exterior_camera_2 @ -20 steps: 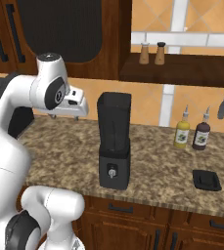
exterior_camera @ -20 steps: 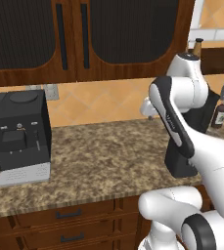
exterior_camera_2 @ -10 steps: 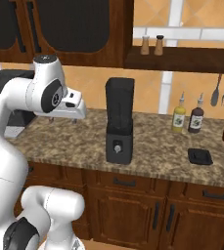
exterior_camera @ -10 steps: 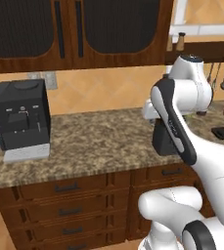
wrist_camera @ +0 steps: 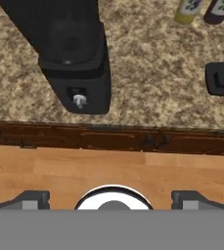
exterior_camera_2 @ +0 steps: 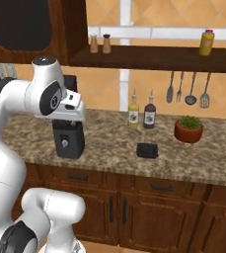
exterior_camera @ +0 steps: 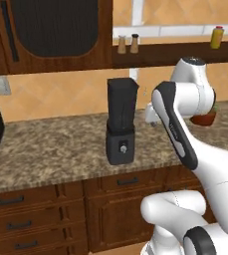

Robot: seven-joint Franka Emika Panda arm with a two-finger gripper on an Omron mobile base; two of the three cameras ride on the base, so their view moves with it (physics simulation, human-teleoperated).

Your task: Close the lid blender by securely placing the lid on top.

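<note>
**Lid still on counter; blender jar uncovered**

The blender (exterior_camera: 121, 124) stands upright on the granite counter (exterior_camera_2: 114, 143), its dark jar seated on the black base with the silver knob (wrist_camera: 78, 99) facing the room. No cover is seen on the jar. The lid (exterior_camera_2: 147, 150) lies flat on the counter well apart from the blender, on the side toward the potted plant (exterior_camera_2: 188, 129) and in front of two sauce bottles (exterior_camera_2: 141, 111). In my judgement it has simply been set aside there, within the arm's reach, awaiting pickup.

The gripper (wrist_camera: 111, 197) hangs above the counter's front edge, looking down. Its fingertips (wrist_camera: 33, 197) stand wide apart with nothing between them. It is nearer the blender than the lid, so I judge the approach to the lid is not yet made.

The bottles carry labels, but no writing is legible. No brand marking can be made out on the blender. A yellow bottle (exterior_camera_2: 207, 41) and two shakers (exterior_camera_2: 99, 44) sit on the shelf, likewise unreadable.
</note>
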